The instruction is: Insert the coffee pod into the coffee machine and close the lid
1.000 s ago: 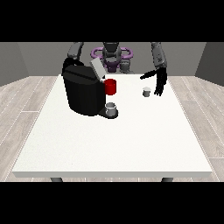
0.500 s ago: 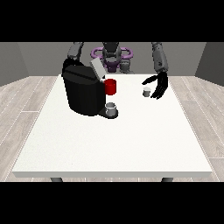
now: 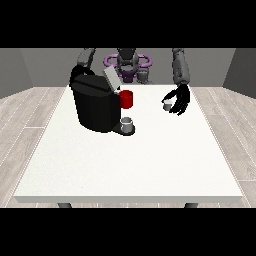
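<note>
Early going: the hand at the view's right curls around the coffee pod, not yet lifted, while the coffee machine waits, lid up.

The hand at the view's right has closed in on the coffee pod (fingers curled beside it).

Place: a plain test room, like a lab.
Floor: pale wood-look planks on both sides.
Walls: bare grey behind the robot.
Furniture: one large white table.
Appliance: black coffee machine, well off to the side of the hand at the view's right.
</note>
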Robot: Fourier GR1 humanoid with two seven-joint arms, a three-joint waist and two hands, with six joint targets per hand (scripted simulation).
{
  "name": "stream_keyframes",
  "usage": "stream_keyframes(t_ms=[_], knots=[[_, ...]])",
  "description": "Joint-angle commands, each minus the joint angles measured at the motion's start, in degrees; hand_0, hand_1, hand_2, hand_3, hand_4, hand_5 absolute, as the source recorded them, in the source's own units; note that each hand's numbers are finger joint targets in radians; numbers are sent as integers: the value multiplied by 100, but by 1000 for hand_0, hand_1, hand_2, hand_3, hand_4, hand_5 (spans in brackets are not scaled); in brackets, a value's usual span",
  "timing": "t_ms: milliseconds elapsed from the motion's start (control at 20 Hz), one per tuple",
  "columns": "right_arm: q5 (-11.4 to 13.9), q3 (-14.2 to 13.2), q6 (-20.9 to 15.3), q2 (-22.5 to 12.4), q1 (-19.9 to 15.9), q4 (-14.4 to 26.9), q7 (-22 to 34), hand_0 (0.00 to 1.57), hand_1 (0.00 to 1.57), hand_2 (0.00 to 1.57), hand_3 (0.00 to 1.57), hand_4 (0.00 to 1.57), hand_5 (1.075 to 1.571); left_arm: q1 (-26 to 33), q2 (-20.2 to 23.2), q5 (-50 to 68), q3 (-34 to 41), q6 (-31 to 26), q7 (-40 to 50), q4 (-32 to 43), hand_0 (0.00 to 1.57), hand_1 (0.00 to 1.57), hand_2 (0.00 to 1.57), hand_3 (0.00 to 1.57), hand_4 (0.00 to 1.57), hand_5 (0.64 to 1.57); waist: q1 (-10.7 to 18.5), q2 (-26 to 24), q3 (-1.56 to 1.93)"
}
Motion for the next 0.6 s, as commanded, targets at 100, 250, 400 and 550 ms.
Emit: stream_keyframes(t_ms=[100,250,400,550], knots=[[-265,-337,50,-94,64,530,-447,0,0,0,0,510,1571,-53,-265,-296,-122,357,-134,41,824,824,972,737,389,1571,215,-111,-6],[-194,-145,83,-133,-142,98,-81,0,0,0,0,487,1571,-348,162,-433,37,552,-396,371,971,971,1086,863,323,1571,-62,193,-9],[-268,-88,203,-109,-19,114,-159,0,0,0,0,414,1571,-139,-44,-757,-187,814,-210,551,899,899,1011,776,309,1571,-52,99,-8],[-124,4,-69,49,-83,1,-178,0,0,0,0,430,1571,-471,248,-711,-12,510,-298,777,1115,1115,1173,966,280,1571,-93,200,-8]])
